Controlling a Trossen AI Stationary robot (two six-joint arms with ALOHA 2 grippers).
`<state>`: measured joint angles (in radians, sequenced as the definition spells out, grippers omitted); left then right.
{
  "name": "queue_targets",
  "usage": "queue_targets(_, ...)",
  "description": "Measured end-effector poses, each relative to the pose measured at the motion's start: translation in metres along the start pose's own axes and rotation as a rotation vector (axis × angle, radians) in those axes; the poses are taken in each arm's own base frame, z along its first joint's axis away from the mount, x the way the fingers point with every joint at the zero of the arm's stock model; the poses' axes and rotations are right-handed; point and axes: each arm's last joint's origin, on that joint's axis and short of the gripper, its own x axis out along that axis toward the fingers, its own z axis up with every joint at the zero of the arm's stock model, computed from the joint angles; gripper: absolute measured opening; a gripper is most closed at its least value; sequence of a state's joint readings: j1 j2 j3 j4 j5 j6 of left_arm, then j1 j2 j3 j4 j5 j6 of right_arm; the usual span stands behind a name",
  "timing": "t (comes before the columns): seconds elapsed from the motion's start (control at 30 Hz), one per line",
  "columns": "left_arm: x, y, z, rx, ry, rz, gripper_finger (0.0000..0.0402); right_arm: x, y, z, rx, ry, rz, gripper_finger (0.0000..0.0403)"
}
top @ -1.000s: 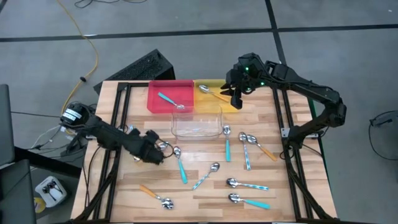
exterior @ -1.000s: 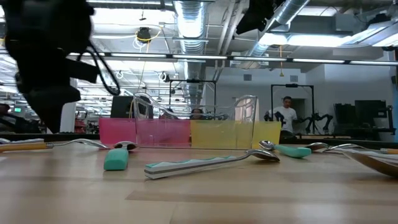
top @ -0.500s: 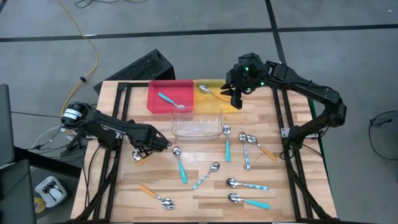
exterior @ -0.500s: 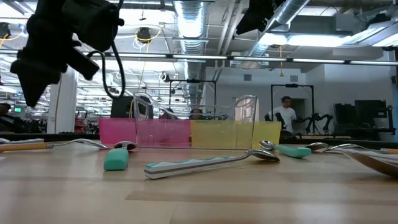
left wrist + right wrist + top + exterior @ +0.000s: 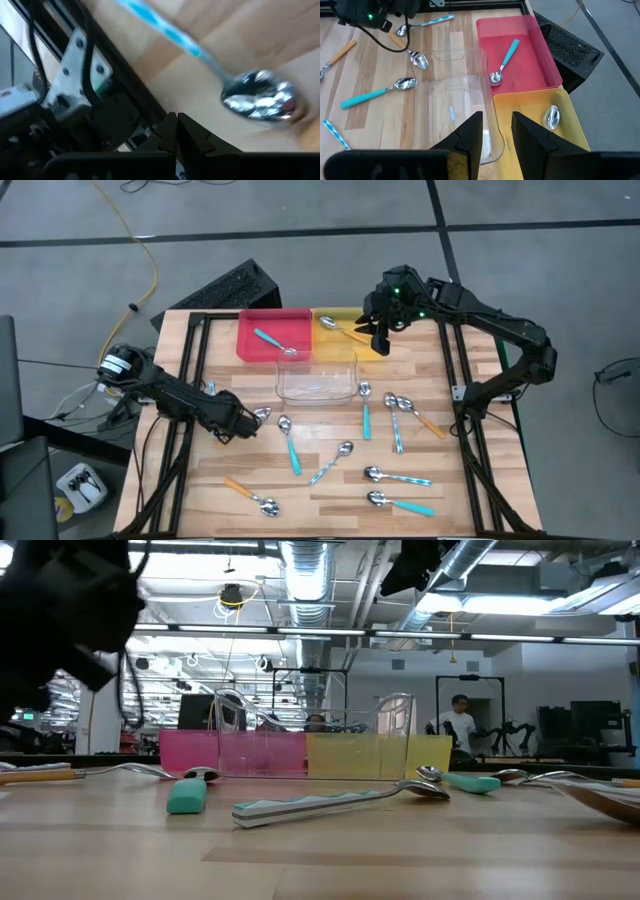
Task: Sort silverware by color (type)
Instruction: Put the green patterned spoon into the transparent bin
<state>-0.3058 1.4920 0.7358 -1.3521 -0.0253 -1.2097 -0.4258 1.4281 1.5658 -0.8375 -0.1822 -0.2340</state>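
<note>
Since the earlier frame, left gripper (image 5: 243, 423) has drawn back toward lower left, fingers together, holding nothing, beside a pale blue spoon (image 5: 215, 65). Loose spoons (image 5: 398, 477) lie across the lower centre of the table (image 5: 470, 480). Farther up, right gripper (image 5: 379, 333) hangs half-open, empty, over the yellow tray (image 5: 322, 350); red tray (image 5: 250, 320) holds one teal spoon (image 5: 270, 341).
</note>
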Motion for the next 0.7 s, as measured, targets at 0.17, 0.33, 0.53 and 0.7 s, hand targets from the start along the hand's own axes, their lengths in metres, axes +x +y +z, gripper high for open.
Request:
queue_targets(0.17,0.000,-0.002,-0.002,-0.024,-0.066,0.008,0.0000,0.000,0.000,0.000,-0.001,-0.001,0.000,0.0127)
queue_targets(0.33,0.000,-0.003,0.002,-0.054,-0.087,-0.013,0.0000,0.000,0.000,0.000,-0.001,-0.002,0.000,0.0127)
queue_targets(0.53,0.000,-0.011,0.007,0.042,-0.145,-0.083,0.0000,0.000,0.000,0.000,-0.001,0.000,0.000,0.0127)
queue_targets(0.7,0.009,-0.009,0.007,0.045,-0.141,-0.067,0.0000,0.000,0.000,0.000,0.000,0.002,0.001,0.0127)
